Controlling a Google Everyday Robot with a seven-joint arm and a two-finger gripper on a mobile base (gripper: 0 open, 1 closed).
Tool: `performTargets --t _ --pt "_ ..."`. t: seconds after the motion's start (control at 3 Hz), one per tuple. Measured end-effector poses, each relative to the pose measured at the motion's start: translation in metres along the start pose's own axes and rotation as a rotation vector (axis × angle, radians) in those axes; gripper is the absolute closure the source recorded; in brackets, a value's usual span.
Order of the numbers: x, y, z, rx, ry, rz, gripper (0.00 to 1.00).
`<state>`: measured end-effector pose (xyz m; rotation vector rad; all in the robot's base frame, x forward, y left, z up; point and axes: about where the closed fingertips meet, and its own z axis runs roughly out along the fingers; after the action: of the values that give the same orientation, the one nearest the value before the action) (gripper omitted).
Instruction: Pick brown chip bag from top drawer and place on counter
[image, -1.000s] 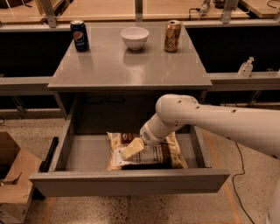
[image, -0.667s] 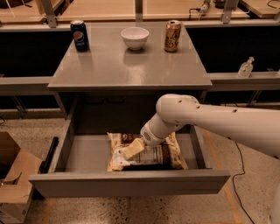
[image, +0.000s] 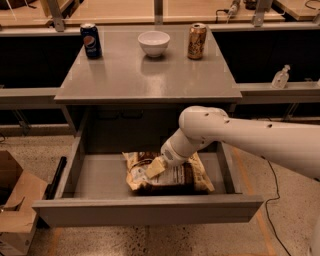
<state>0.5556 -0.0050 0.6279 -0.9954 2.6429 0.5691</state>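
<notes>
The brown chip bag (image: 172, 176) lies flat on the floor of the open top drawer (image: 100, 176), right of the middle, with its white label panel facing up. My gripper (image: 153, 169) reaches down from the right on the white arm and rests on the bag's left half. The grey counter (image: 145, 75) is directly above the drawer, behind the arm.
On the counter stand a blue soda can (image: 91, 40) at the back left, a white bowl (image: 153, 43) at the back middle and a brown can (image: 197, 41) at the back right. A cardboard box (image: 15, 205) sits on the floor at the left. A small bottle (image: 280, 77) stands on the right ledge.
</notes>
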Motion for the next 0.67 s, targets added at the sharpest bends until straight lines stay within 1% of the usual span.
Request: performTargets --t 0.33,0.67 --pt "-0.0011 0.0008 -0.0028 0.000 0.000 0.000 0.97" --pt "-0.0018 0.0013 -0.0044 0.000 0.000 0.000 1.00"
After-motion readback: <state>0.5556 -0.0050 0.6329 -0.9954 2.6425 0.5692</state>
